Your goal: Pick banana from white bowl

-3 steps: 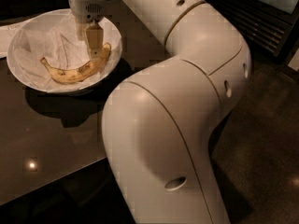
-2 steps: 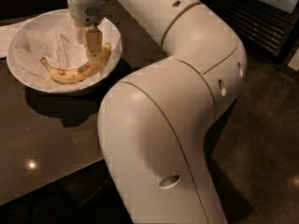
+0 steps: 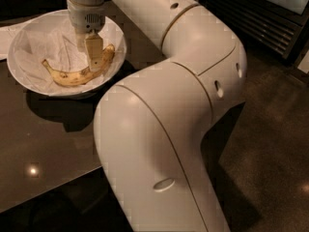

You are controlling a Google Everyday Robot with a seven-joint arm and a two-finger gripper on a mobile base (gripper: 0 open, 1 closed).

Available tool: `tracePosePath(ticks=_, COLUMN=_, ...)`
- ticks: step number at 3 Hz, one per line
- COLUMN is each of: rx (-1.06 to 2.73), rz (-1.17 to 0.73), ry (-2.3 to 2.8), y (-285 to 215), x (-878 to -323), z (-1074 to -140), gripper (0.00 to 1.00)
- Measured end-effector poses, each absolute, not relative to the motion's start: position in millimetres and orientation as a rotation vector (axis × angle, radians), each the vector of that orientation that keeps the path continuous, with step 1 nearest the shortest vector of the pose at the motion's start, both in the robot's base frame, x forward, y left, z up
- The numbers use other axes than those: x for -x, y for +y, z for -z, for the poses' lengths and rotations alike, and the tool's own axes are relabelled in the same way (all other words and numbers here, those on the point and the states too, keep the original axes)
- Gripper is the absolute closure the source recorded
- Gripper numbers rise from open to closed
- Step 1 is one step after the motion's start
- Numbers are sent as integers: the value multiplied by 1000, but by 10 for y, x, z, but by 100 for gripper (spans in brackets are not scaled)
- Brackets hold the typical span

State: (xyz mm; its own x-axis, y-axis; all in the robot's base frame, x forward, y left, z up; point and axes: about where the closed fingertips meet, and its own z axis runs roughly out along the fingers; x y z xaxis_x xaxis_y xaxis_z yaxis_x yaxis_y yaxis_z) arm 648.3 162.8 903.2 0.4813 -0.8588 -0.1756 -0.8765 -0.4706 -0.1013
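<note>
The banana [image 3: 67, 77], yellow with brown speckles, lies curved in the white bowl [image 3: 19, 45], which is lined with crinkled white paper and stands at the top left on a dark table [image 3: 43, 144]. My gripper [image 3: 89, 59] reaches straight down into the bowl over the banana's right half. It is open. The near tan finger [image 3: 95, 54] stands in front of the banana and hides part of it. The other finger is behind the banana. The banana rests on the paper lining.
My large white arm [image 3: 169, 110] fills the middle and right of the view and hides the table's right part. A flat white paper sheet [image 3: 5, 35] lies left of the bowl. A dark slatted cabinet front [image 3: 256, 18] stands at the back right.
The gripper has come lower into the bowl, down to the banana. The banana and bowl have not moved.
</note>
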Motion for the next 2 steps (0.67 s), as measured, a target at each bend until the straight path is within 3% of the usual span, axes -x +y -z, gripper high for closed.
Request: tracePosePath(ticks=2, rx=2567, rz=-201, ry=1507, y=1684, x=-6492, z=-8884, gripper=39)
